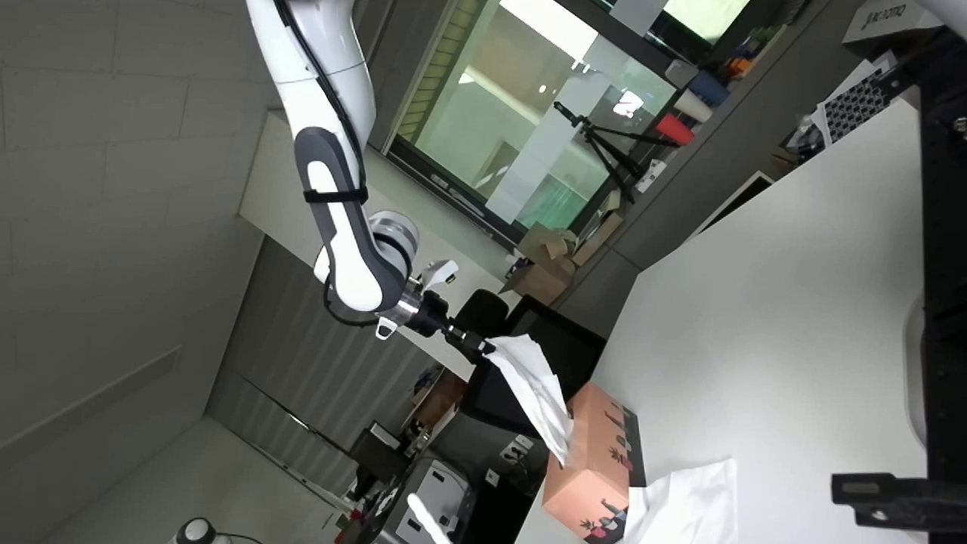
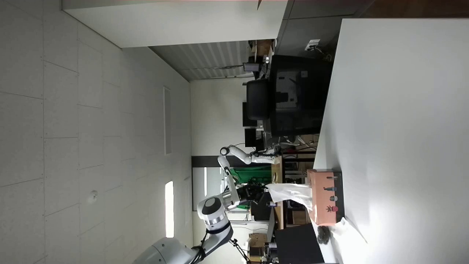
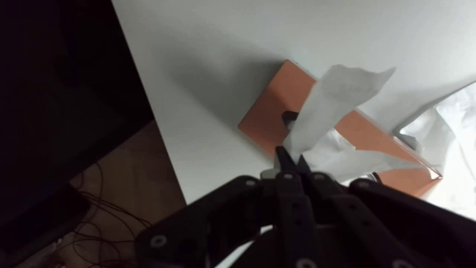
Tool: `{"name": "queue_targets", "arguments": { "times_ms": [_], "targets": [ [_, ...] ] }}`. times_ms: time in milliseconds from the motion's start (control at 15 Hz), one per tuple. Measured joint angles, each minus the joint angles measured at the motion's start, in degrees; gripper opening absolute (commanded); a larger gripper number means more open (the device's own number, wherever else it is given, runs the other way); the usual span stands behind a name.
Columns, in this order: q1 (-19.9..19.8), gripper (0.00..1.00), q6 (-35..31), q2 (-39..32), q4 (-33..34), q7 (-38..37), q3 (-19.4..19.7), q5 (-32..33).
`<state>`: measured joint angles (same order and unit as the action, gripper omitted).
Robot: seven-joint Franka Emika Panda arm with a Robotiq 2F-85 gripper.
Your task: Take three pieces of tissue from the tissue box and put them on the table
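My gripper is shut on a white piece of tissue, seen in both exterior views: gripper (image 1: 485, 347) with tissue (image 1: 531, 385), and gripper (image 2: 264, 187) with tissue (image 2: 291, 193). The tissue hangs from the fingertips down to the top of the pink tissue box (image 1: 585, 446) (image 2: 321, 194). Whether its lower end is still in the slot I cannot tell. In the wrist view the gripper (image 3: 292, 158) is above the box (image 3: 292, 80), with the tissue (image 3: 319, 108) spread below the fingertips. Other crumpled tissue (image 1: 687, 502) (image 2: 346, 236) (image 3: 463, 123) lies on the white table (image 1: 763, 317) beside the box.
The box stands near the table edge. A black screen (image 2: 300, 99) stands beyond that edge. A small dark grey object (image 2: 323, 234) lies beside the box. A black bar (image 1: 944, 302) runs along the table in an exterior view. Cables (image 3: 108, 203) lie on the floor below.
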<state>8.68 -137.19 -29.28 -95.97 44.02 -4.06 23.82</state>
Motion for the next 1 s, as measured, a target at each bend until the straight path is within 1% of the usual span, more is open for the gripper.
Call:
{"name": "queue_targets", "arguments": {
  "times_ms": [267, 533, 733, 867, 1000],
  "targets": [
    [0.6, 0.0, -0.44, 0.59, 2.62, -4.22, 1.65, 4.08],
    [1.49, 0.0, 0.34, 2.61, 3.41, -5.55, 1.4, 4.98],
    [2.04, 0.0, 3.01, 4.81, 3.36, -5.53, 0.02, 4.58],
    [2.15, 0.0, 6.11, 6.69, 2.97, -4.92, -1.68, 3.56],
    [2.15, 0.0, 10.02, 8.87, 2.04, -2.44, -3.87, 0.75]
  ]
}}
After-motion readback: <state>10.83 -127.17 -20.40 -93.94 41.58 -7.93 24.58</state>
